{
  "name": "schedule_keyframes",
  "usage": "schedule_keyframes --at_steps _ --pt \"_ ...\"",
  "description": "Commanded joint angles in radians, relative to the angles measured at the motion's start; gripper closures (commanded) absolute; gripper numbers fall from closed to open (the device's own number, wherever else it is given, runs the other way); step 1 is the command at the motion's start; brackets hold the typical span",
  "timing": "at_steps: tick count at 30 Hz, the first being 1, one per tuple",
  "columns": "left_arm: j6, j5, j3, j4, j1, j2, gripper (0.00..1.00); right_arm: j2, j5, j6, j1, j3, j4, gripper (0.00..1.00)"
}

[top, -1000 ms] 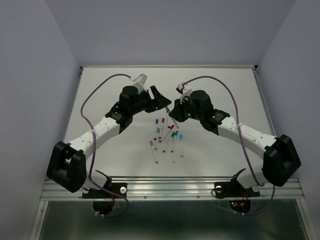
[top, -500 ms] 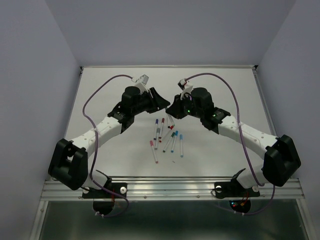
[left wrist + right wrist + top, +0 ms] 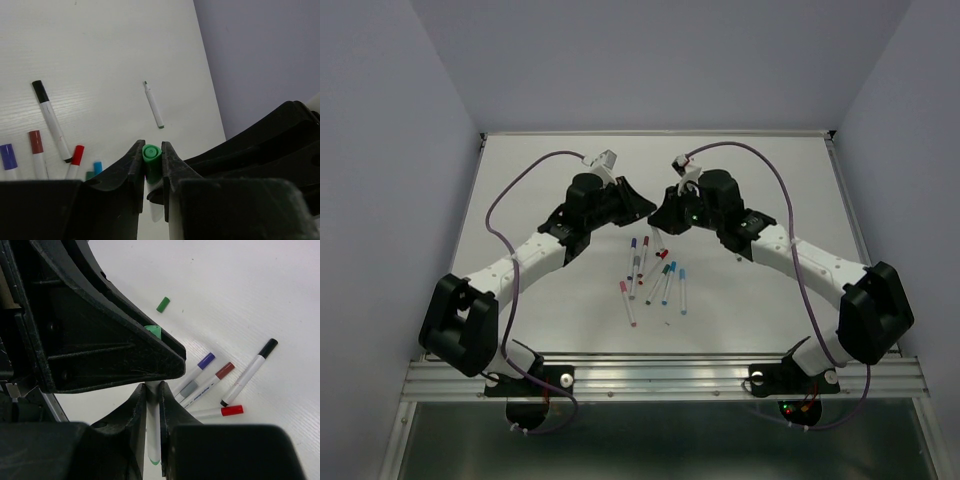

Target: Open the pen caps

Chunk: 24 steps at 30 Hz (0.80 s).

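Note:
My two grippers meet above the table's middle, and one green-capped pen spans them. In the left wrist view my left gripper [image 3: 151, 150] is shut on the green pen cap [image 3: 151, 159], end-on between the fingers. My right gripper [image 3: 153, 390] is shut on the same pen's white barrel [image 3: 153, 432]. The cap's green end [image 3: 153, 331] peeks past the left gripper's black body. From above, the left gripper [image 3: 645, 208] and right gripper [image 3: 662, 215] hide this pen. Several capped pens [image 3: 655, 275] lie on the table below them.
An uncapped white pen [image 3: 153, 105] lies alone on the table, and a loose green cap [image 3: 163, 304] lies apart from it. Pens with black [image 3: 40, 91], brown [image 3: 35, 142], purple [image 3: 7, 156] and red [image 3: 77, 154] caps lie close together. The purple wall [image 3: 260, 60] borders the table.
The left gripper's jaws have closed onto the green cap. The right gripper has moved left and up with the pen to meet the left gripper.

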Motion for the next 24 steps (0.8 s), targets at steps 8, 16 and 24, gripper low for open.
schedule_keyframes --at_steps 8,16,24 --pt "-0.049 -0.342 0.203 -0.066 -0.006 0.052 1.0 0.062 -0.352 -0.042 0.076 -0.133 0.013 0.99" --pt "-0.069 -0.481 0.308 -0.048 0.058 0.071 1.0 -0.039 -0.47 0.15 0.159 -0.346 0.135 0.99" --pt "-0.101 -0.507 0.282 -0.045 0.153 0.046 1.0 -0.122 -0.5 0.184 0.159 -0.411 0.134 0.99"
